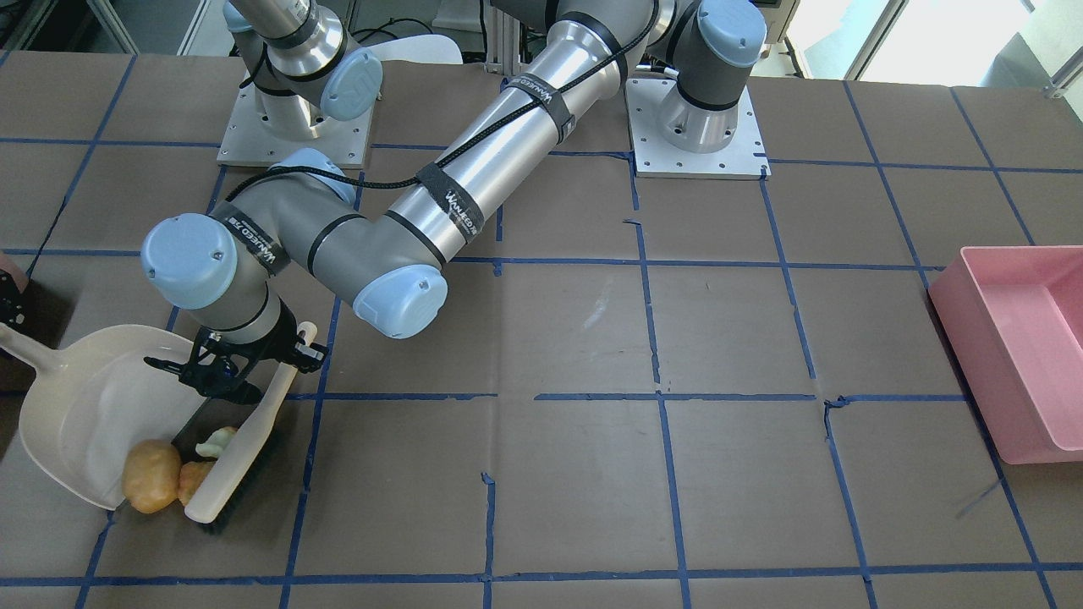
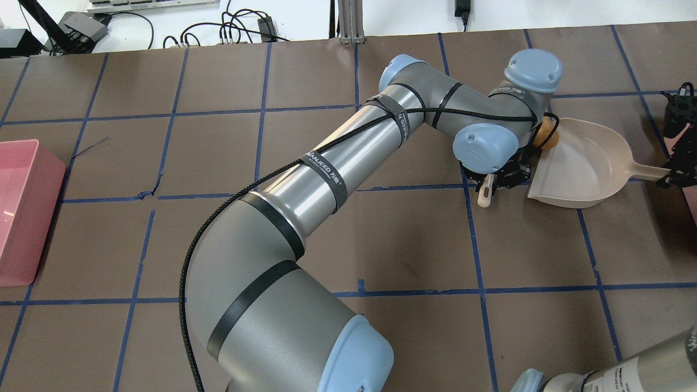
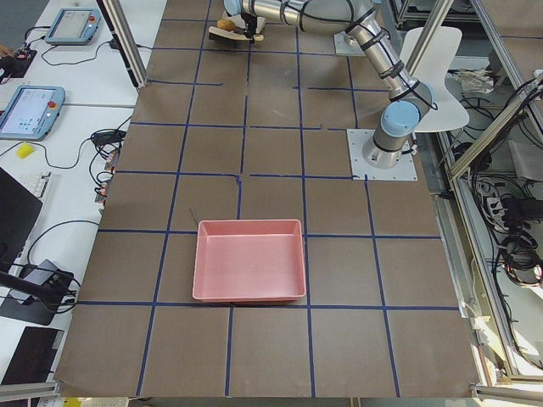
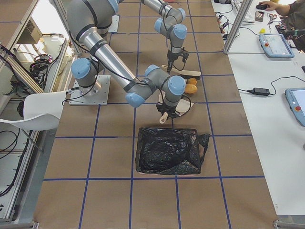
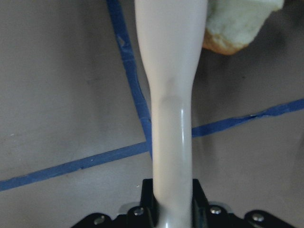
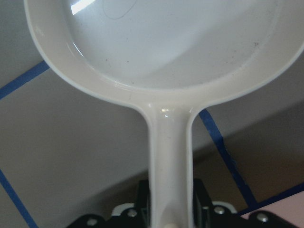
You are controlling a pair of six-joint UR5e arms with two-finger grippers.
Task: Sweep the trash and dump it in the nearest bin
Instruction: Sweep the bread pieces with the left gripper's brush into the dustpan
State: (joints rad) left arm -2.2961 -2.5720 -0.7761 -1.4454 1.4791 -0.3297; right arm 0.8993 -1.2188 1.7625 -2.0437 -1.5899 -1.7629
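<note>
The trash lies at the mouth of a cream dustpan [image 1: 80, 414]: a tan potato-shaped lump [image 1: 152, 486] at the lip, an orange chunk [image 1: 193, 480] and a pale chunk [image 1: 218, 441] beside it. A cream brush [image 1: 241, 448] with dark bristles presses against the chunks. My left gripper [image 1: 283, 372] has reached across and is shut on the brush handle [image 5: 171, 118]. My right gripper [image 2: 672, 169] is shut on the dustpan handle [image 6: 170, 156]. The nearest bin shows only as a pale pink edge [image 2: 692, 204], and with a black bag over it [image 4: 167, 150] in the exterior right view.
A rose-pink deep tub [image 1: 1015, 355] stands at the opposite end of the table [image 2: 381, 245], which is brown with blue tape lines. My left arm's long forearm [image 2: 337, 174] stretches across the middle. A person's hand and several tablets show on a side bench [image 4: 276, 43].
</note>
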